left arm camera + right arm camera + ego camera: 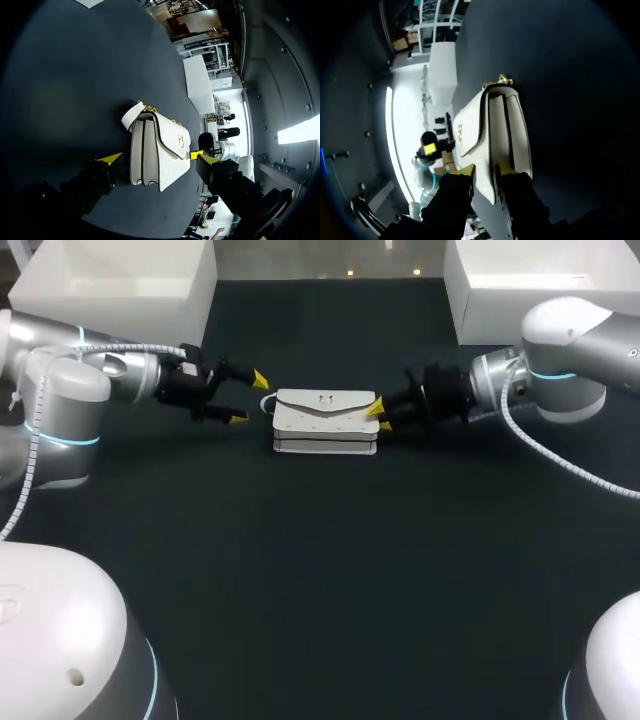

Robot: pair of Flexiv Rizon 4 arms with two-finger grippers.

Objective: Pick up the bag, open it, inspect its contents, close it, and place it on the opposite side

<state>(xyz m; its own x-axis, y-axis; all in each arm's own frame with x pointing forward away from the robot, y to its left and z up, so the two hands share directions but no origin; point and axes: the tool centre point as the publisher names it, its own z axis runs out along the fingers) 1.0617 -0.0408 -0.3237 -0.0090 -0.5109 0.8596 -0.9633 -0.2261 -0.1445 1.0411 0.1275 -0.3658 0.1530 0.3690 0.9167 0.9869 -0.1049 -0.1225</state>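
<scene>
Head view. White handbag [326, 425] lies flat on the dark table [320, 570], mid-table between the two arms, with its flap [325, 403] up and closed. Left gripper [249, 398] comes in from the left, fingers spread wide, tips just short of the bag's left end and not touching it. Right gripper [380, 417] is at the bag's right end, with its yellow tips close together on that edge.

Left wrist view. The bag sits just ahead of the spread fingers, its end facing the gap between them. I see no contact with either of these fingers. The gold clasp [178, 141] is fastened on the flap. The strap loop [131, 116] lies at the bag's near end. The other arm's gripper shows past the bag.

Right wrist view. The fingers are drawn in on the near end of the bag, one tip at the flap side and one on the body, pinching the front section between them. The bag rests on the table, not lifted.

Judgement. This is the pick-up step, at the very start of the task: one end gripped, the other not, bag closed. The next move calls for the left fingers to come forward around the left end, clear of the strap loop, and press in. Then both arms should rise evenly so the bag does not twist out of the right-hand pinch. The flap should stay free for opening.
</scene>
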